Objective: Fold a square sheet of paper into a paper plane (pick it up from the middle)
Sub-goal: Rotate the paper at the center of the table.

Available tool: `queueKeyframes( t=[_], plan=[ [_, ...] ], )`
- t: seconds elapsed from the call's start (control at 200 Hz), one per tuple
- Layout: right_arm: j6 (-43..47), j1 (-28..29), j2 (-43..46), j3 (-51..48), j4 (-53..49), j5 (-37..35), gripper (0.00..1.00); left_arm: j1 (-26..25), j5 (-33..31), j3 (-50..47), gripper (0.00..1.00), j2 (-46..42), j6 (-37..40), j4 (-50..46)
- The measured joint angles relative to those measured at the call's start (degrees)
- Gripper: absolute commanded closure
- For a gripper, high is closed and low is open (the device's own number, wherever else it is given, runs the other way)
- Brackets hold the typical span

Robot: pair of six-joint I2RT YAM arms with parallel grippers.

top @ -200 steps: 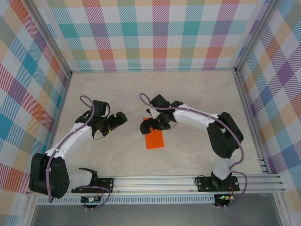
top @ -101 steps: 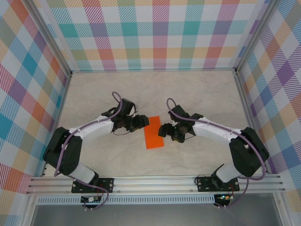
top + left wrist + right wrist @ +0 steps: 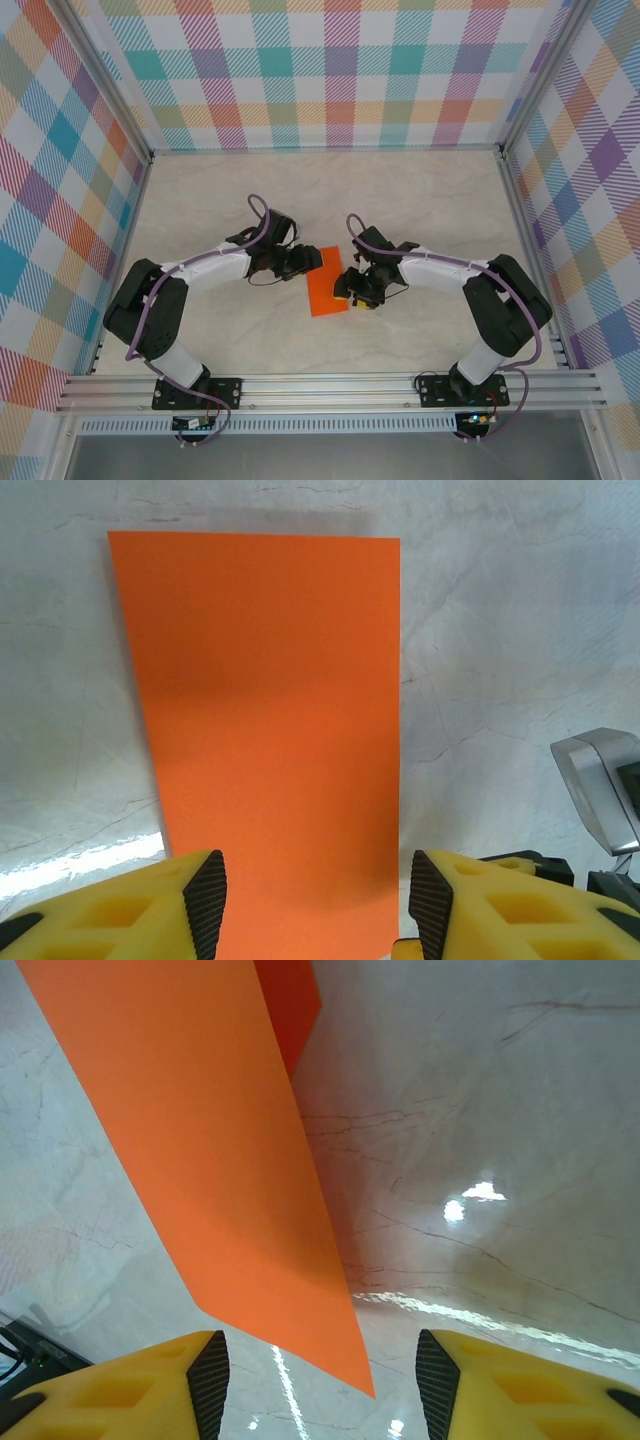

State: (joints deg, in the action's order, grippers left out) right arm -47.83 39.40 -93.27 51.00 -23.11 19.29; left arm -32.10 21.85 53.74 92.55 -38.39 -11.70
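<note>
Spreading across most of the top view, a pale marbled table point(image 3: 440, 200) sits inside plaid walls point(image 3: 340, 70) of many colours, with a metal rail point(image 3: 330, 385) running along the bottom of the frame.

From that rail the left arm point(image 3: 200, 270) reaches up and right towards the centre. The right arm point(image 3: 450, 270) reaches up and left to meet it, so the two wrists face each other just below the middle of the picture.

Between them lies the sheet of paper point(image 3: 325, 292), bright orange. It shows as a tall narrow rectangle, not a square, tilted slightly. The left gripper point(image 3: 306, 262) is at its upper left edge and the right gripper point(image 3: 352, 288) at its right edge.

In the left wrist view the sheet of paper point(image 3: 270, 730) lies flat on the table and fills the centre of the frame. Its near end runs down between the fingers of the left gripper point(image 3: 318, 910). The jaws stand wide apart, about as wide as the sheet, and grip nothing. The black pads point(image 3: 207, 905) are clear of the paper.

In the right wrist view the sheet of paper point(image 3: 220, 1160) slants from the upper left to a sharp corner low in the centre. A darker second layer shows at the top, and a shadow falls on the table to its right. The right gripper point(image 3: 322, 1390) is also spread wide and empty, with that corner pointing into the gap between its pads point(image 3: 210, 1380).
</note>
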Motion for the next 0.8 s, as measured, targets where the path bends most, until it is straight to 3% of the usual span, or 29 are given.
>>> queueKeyframes(
  t=[0.295, 0.415, 0.615, 0.8],
  plan=[
    [0.5, 0.0, -1.4, 0.0, 0.0, 2.3, 0.46, 0.0, 0.2, 1.5, 0.47, 2.1, 0.0, 0.1],
    [0.6, 0.0, -1.5, -0.3, 0.7, 3.2, 0.55, 0.0, 0.2, 1.7, 0.48, 2.6, 0.0, 0.1],
    [-0.1, 0.0, -1.0, -1.0, 1.3, 3.3, 0.82, 0.0, 0.2, 1.7, 0.49, 2.7, 0.0, 0.1],
    [-2.4, 0.0, 0.9, -2.7, 1.2, 3.1, 0.94, 0.0, 0.2, 1.6, 0.5, 2.7, 0.0, 0.2]
  ],
)
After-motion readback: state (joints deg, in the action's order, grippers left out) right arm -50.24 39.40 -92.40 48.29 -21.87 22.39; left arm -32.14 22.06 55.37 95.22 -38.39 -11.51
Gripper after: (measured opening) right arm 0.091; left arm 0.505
